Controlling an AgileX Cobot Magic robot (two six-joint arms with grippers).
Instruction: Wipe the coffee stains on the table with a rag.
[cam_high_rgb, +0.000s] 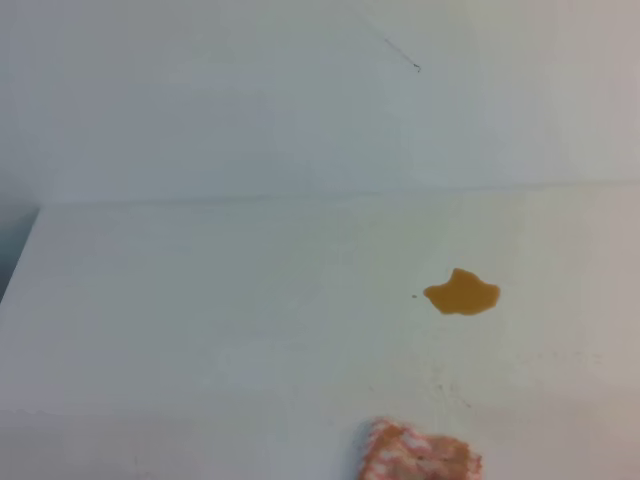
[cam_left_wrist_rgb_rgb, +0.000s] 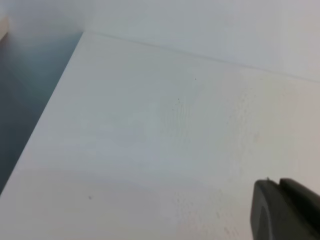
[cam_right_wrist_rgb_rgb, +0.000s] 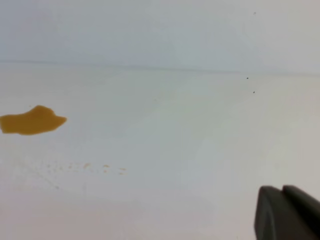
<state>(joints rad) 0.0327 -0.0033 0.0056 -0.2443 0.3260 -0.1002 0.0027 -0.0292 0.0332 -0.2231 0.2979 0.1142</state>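
The coffee stains are one amber-brown blot (cam_high_rgb: 462, 293) on the white table (cam_high_rgb: 200, 300), right of centre; in the right wrist view the blot (cam_right_wrist_rgb_rgb: 32, 120) lies far to the left. The rag (cam_high_rgb: 420, 455), pink-orange and white, lies at the near edge of the high view, partly cut off, below the blot and apart from it. Neither gripper appears in the high view. The left gripper (cam_left_wrist_rgb_rgb: 277, 183) shows only as dark fingertips pressed together at the lower right, over bare table. The right gripper (cam_right_wrist_rgb_rgb: 281, 189) looks the same, shut and holding nothing.
The table's left edge (cam_left_wrist_rgb_rgb: 45, 115) drops to a dark floor (cam_left_wrist_rgb_rgb: 25, 90). A white wall (cam_high_rgb: 300, 90) rises behind the table. Faint brownish droplets (cam_right_wrist_rgb_rgb: 105, 169) lie right of the blot.
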